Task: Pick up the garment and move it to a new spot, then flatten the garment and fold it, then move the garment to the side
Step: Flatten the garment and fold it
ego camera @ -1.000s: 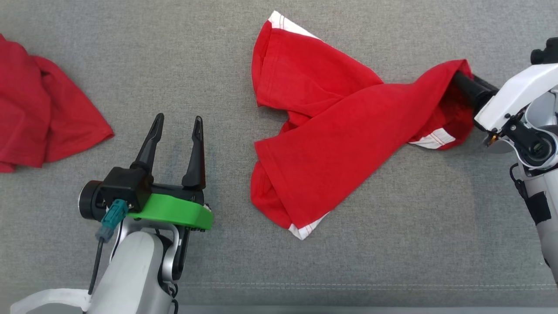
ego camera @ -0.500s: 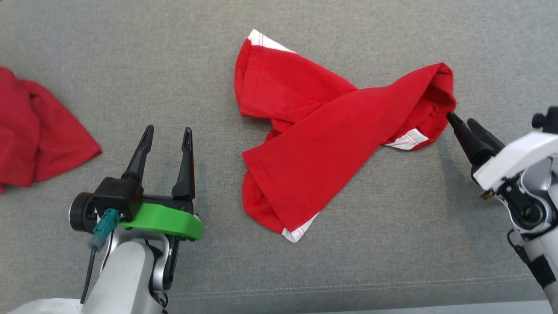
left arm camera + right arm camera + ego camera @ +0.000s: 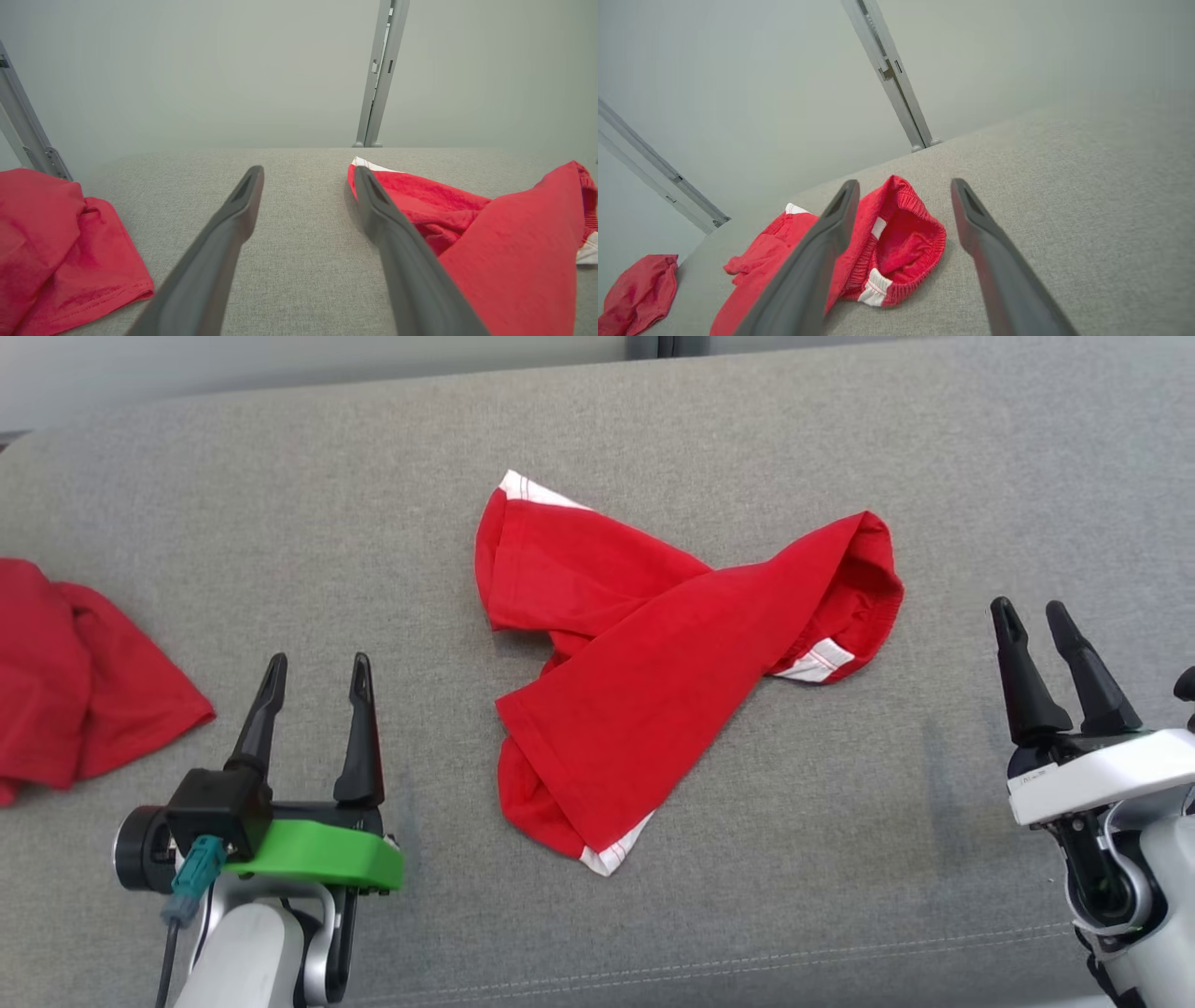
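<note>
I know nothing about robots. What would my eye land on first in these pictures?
The red shorts with white trim, lying crumpled in the middle of the grey cushion. Next, two pairs of dark prongs rising from below: the left fingers at lower left and the right fingers at lower right, both spread open and touching nothing. A second red cloth sits at the cushion's far left edge.
</note>
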